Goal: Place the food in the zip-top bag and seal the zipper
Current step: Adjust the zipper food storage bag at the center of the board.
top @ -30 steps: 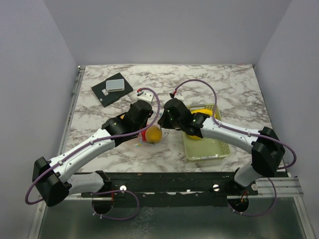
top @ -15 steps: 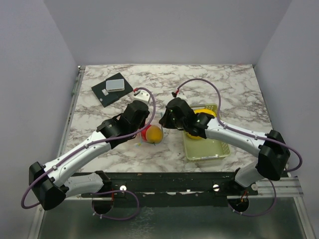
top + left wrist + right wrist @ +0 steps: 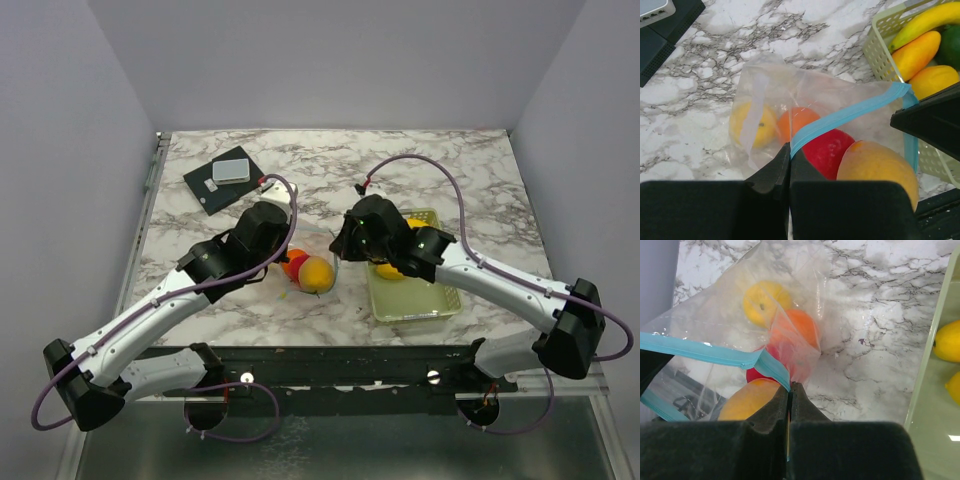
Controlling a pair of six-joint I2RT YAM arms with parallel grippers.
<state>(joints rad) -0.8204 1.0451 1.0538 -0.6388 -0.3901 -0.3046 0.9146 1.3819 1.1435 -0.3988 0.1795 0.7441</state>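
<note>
The clear zip-top bag hangs between my two grippers over the marble table. Its light blue zipper is stretched taut between them. My left gripper is shut on one end of the zipper. My right gripper is shut on the other end, where the zipper folds. Inside the bag lie food pieces: a yellow lemon, an orange ball, a red apple and a yellow-orange piece. In the top view the left gripper and right gripper flank the bag.
A pale green mesh basket stands right of the bag, under the right arm, holding a banana, more yellow-orange fruit and a green piece. A black device with a grey block sits at the back left.
The two grippers have drawn apart, pulling the zipper straight between them. The right jaws have shut on the strip. The bag with its fruit shows more between the arms.
</note>
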